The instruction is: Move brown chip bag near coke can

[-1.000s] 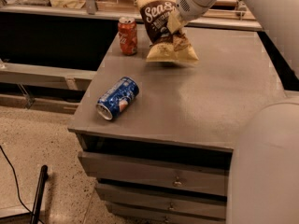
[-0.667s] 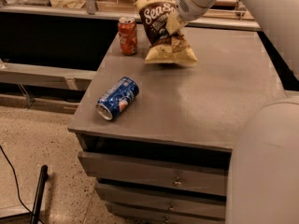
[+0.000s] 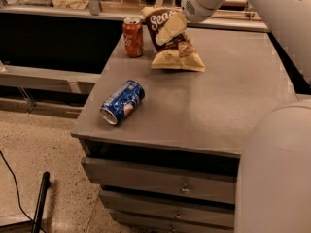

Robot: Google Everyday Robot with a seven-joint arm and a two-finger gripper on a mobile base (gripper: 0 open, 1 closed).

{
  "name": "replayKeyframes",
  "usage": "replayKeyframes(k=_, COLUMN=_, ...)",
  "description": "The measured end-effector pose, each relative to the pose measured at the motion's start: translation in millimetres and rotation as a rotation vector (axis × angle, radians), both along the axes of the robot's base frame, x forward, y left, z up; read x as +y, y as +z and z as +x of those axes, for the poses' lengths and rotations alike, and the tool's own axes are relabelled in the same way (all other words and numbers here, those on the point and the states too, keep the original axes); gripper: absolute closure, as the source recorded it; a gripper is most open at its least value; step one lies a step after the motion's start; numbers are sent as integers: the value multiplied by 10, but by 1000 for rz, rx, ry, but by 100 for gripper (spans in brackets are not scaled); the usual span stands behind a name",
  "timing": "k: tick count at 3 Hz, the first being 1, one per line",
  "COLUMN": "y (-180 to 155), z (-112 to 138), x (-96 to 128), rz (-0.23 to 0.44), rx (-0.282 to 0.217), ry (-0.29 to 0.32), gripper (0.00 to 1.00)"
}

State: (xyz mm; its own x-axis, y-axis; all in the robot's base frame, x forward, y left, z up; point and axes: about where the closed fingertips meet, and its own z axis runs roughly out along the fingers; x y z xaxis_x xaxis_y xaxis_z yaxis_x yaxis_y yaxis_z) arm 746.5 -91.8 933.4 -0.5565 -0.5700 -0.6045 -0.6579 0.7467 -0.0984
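The brown chip bag (image 3: 167, 50) stands upright at the far left of the grey cabinet top (image 3: 218, 106), with its lower edge resting on the surface. The coke can (image 3: 132, 37) stands upright just left of the bag, with a small gap between them. My gripper (image 3: 170, 29) reaches in from the upper right. Its tan fingers (image 3: 166, 30) lie across the bag's upper front, open.
A blue soda can (image 3: 122, 102) lies on its side near the cabinet's front left edge. Drawers (image 3: 160, 183) sit below the top. My white arm (image 3: 277, 13) spans the upper right and my body (image 3: 277, 178) fills the lower right. A counter with bags runs behind.
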Motion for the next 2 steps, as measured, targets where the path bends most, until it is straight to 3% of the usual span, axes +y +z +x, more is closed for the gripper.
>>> replayKeyframes(k=1, y=90, z=-37, x=-156, rz=77, rx=-28, ry=43, gripper=0)
replayKeyframes(k=2, y=262, z=-127, x=-530, rz=199, rx=-105, ry=89, gripper=0)
